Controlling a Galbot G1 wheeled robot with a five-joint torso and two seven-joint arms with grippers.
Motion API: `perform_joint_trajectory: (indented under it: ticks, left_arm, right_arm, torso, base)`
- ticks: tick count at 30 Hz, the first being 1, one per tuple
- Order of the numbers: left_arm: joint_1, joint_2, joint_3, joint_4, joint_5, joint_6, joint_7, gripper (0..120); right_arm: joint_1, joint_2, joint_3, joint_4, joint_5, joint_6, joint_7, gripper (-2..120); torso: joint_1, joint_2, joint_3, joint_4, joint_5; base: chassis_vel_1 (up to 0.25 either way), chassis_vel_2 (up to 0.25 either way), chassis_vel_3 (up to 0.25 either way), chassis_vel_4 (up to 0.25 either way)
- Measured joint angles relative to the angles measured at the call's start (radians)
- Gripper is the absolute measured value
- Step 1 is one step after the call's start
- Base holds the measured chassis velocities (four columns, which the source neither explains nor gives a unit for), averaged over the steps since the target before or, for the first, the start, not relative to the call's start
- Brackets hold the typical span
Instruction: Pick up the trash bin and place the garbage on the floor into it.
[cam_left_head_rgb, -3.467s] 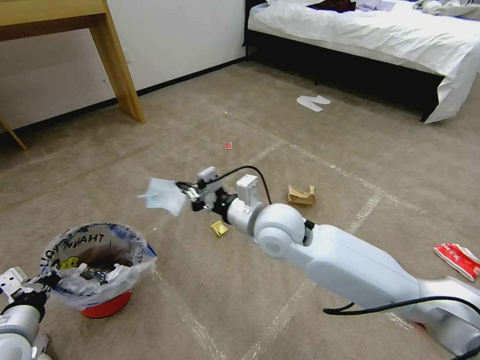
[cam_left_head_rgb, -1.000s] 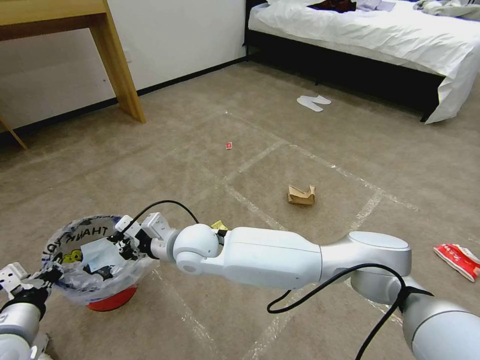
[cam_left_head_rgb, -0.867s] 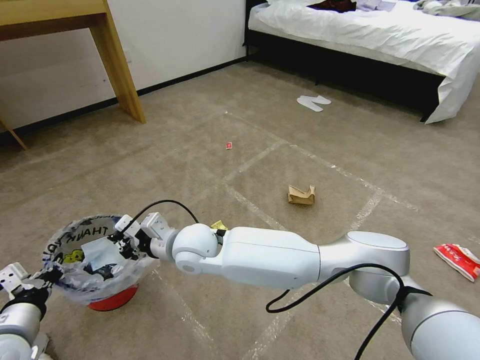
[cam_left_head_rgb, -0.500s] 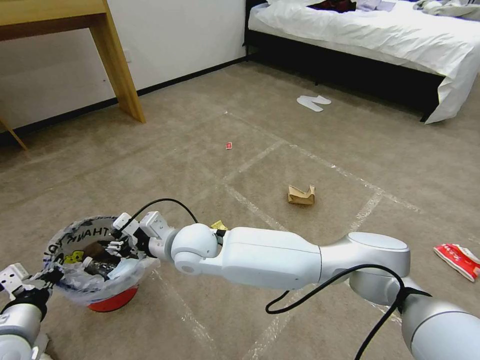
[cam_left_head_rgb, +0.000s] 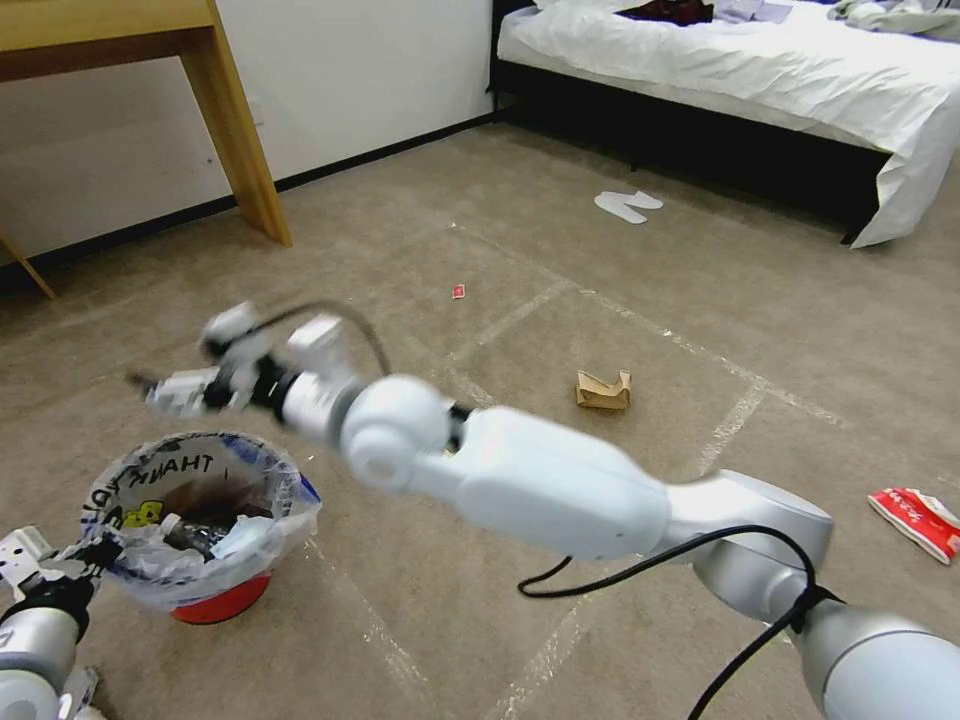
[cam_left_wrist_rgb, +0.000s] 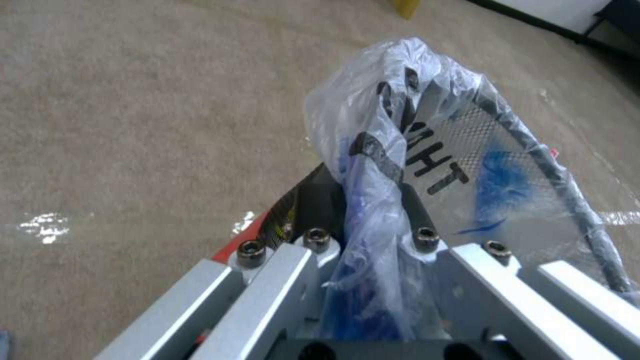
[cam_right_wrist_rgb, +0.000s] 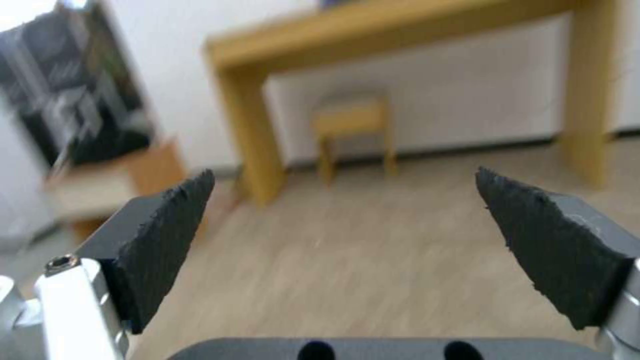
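Observation:
The trash bin (cam_left_head_rgb: 215, 600) stands on the floor (cam_left_head_rgb: 420, 240) at the lower left, red, with its clear "THANK YOU" bag (cam_left_wrist_rgb: 433, 150) holding a bottle and tissues. My left gripper (cam_left_head_rgb: 85, 562) is shut on the bin's bagged rim, and its fingers (cam_left_wrist_rgb: 317, 240) pinch the plastic. My right gripper (cam_left_head_rgb: 160, 388) hovers above the bin's far edge, open and empty, with its pads (cam_right_wrist_rgb: 167, 225) wide apart. Garbage on the carpet: a brown paper bag (cam_left_head_rgb: 602, 390), a red wrapper (cam_left_head_rgb: 915, 520) and a small red scrap (cam_left_head_rgb: 457, 291).
A wooden table leg (cam_left_head_rgb: 240, 130) stands at the back left and a bed (cam_left_head_rgb: 750, 70) at the back right. White slippers (cam_left_head_rgb: 628, 205) lie before the bed. Tape lines (cam_left_head_rgb: 520, 315) cross the carpet. My right arm (cam_left_head_rgb: 560, 490) spans the foreground.
My right gripper carried a pale sheet over the bin and let it go inside. It has since risen out of the bin, open. The left gripper and bin stayed put.

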Motion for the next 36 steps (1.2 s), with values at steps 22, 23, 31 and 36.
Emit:
perform_joint_trajectory:
  ticks: [22,23,31,36]
  left_arm:
    - [-0.004,-0.013,-0.018,-0.001,0.022,-0.017,0.007,5]
    - [-0.004,-0.013,-0.018,-0.001,0.022,-0.017,0.007,5]
    - [-0.006,-0.019,-0.008,-0.007,0.032,-0.021,0.015,5]
    - [-0.007,-0.021,-0.007,-0.007,0.038,-0.028,0.024,5]
  right_arm:
    - [-0.780,-0.379,0.955,0.325,-0.349,0.265,-0.085,100]
    - [-0.780,-0.379,0.955,0.325,-0.349,0.265,-0.085,100]
    - [-1.209,-0.252,1.155,0.421,-0.526,0.428,-0.140,100]
    - [-1.285,-0.203,1.135,0.404,-0.614,0.469,-0.145,100]
  torso:
    - [0.000,0.000,0.000,-0.0005,0.0005]
    - [0.000,0.000,0.000,-0.0005,0.0005]
    - [0.000,0.000,0.000,-0.0003,0.0000]
    - [0.000,0.000,0.000,0.0000,-0.0003]
  base:
    - [0.000,0.000,0.000,0.000]
    - [0.000,0.000,0.000,0.000]
    - [0.000,0.000,0.000,0.000]
    - [0.000,0.000,0.000,0.000]
